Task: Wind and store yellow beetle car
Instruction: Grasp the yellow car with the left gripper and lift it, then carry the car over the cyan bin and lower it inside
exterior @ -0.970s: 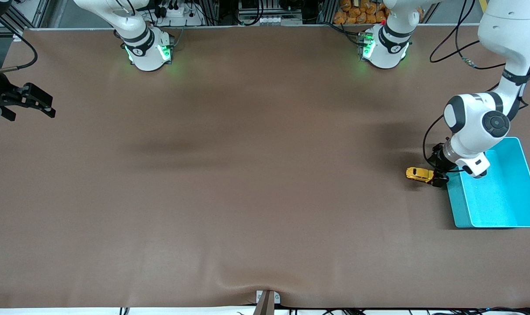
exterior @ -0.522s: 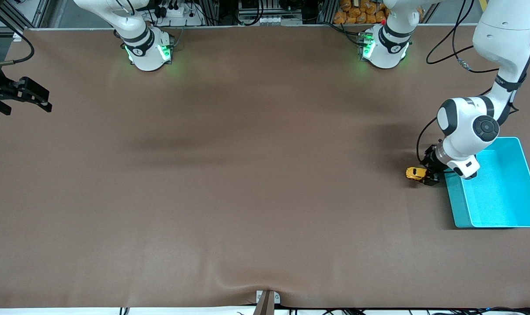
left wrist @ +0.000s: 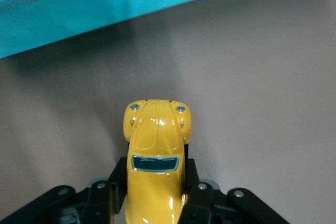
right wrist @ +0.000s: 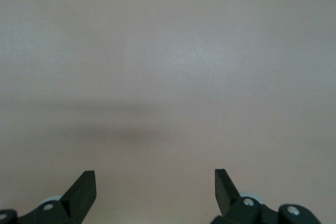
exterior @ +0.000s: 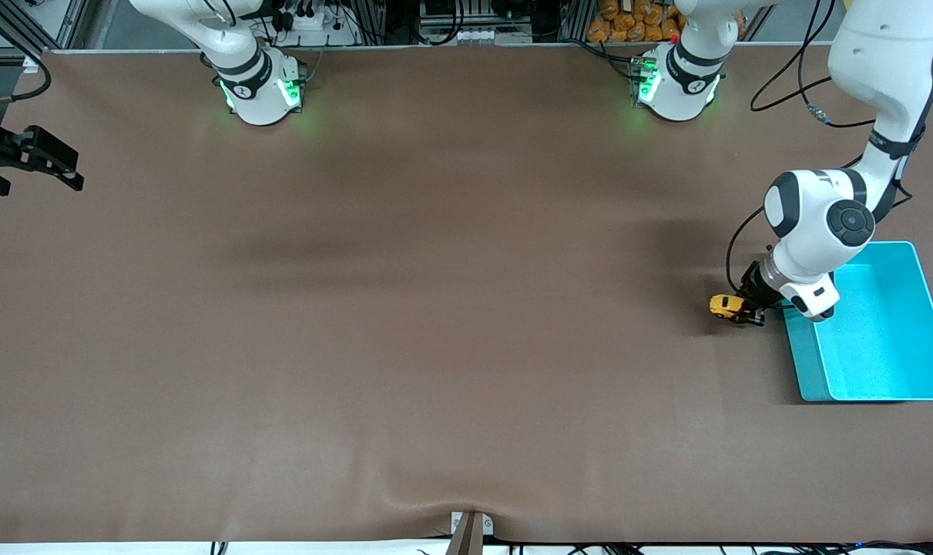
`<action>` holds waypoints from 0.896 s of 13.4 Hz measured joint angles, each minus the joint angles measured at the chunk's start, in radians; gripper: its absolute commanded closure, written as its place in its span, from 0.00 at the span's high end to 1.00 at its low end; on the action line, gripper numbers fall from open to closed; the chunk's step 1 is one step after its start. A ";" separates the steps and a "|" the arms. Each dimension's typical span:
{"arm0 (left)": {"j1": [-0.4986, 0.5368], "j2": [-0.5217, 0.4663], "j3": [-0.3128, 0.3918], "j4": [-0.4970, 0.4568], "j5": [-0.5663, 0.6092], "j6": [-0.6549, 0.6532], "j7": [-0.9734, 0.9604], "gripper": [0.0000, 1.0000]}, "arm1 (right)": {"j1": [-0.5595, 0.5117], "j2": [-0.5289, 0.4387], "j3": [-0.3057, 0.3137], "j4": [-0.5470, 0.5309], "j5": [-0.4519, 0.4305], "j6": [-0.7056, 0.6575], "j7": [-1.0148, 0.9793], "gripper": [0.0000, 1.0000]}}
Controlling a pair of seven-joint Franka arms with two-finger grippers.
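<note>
My left gripper (exterior: pixel 746 311) sits low at the right of the front view, clamped on the yellow beetle car (exterior: pixel 726 305), just beside the teal bin (exterior: pixel 927 308). In the left wrist view the car (left wrist: pixel 156 161) fills the lower middle of the frame, its rounded hood pointing up the picture, and my dark fingers (left wrist: pixel 198 195) press against both of its flanks. The grip is narrow, tight on the body (the wheels are hidden from me, so I cannot tell whether the car rests on the table or hangs just above it). The teal bin's wall (left wrist: pixel 105 9) runs across the top of that frame, near the car's nose but apart from it. In the front view the car shows at the bin's edge that faces the right arm's end of the table, outside the bin, on the brown table cover (exterior: pixel 435 308).

My right gripper (exterior: pixel 41 158) hangs at the upper left of the front view, over the table's edge, waiting. Its fingers (right wrist: pixel 84 192) stand wide apart in the right wrist view, with only bare brown cover (right wrist: pixel 168 77) under them.
</note>
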 measured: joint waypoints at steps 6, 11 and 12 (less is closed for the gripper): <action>0.019 -0.158 -0.003 0.164 0.000 -0.310 0.204 0.00 | 0.000 0.000 -0.003 0.010 -0.001 -0.002 0.000 1.00; 0.141 -0.054 0.004 0.350 -0.011 -0.383 0.444 0.00 | 0.000 0.000 -0.004 0.011 -0.001 -0.003 0.000 1.00; 0.167 -0.023 0.005 0.382 -0.031 -0.383 0.492 0.00 | 0.000 0.000 -0.004 0.012 -0.001 -0.003 0.000 1.00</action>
